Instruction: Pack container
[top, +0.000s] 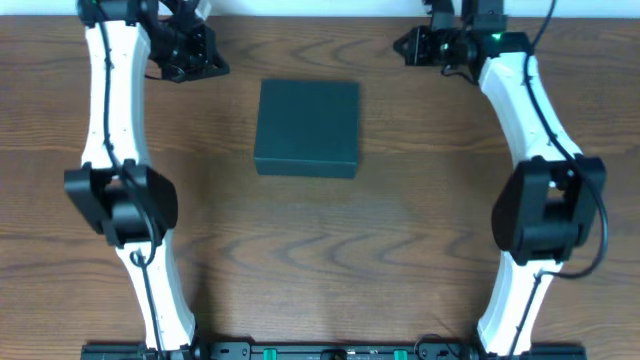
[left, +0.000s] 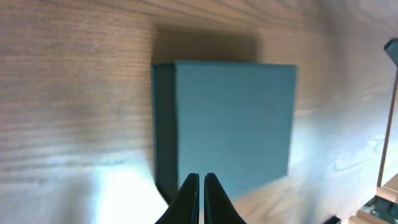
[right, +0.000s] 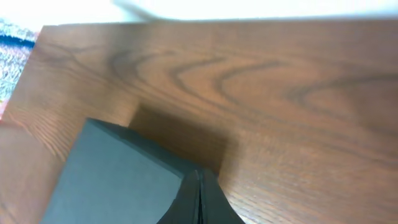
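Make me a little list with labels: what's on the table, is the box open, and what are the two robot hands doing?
thing: one dark green container on the wooden table
lid: closed
left hand: shut, empty, not touching the container
right hand: shut, empty, not touching the container
snacks: none in view

Container (top: 307, 128) dark green-black, plain matte. Table (top: 330, 260) brown, swirling woodgrain. Arms (top: 105, 90) white, joints black.
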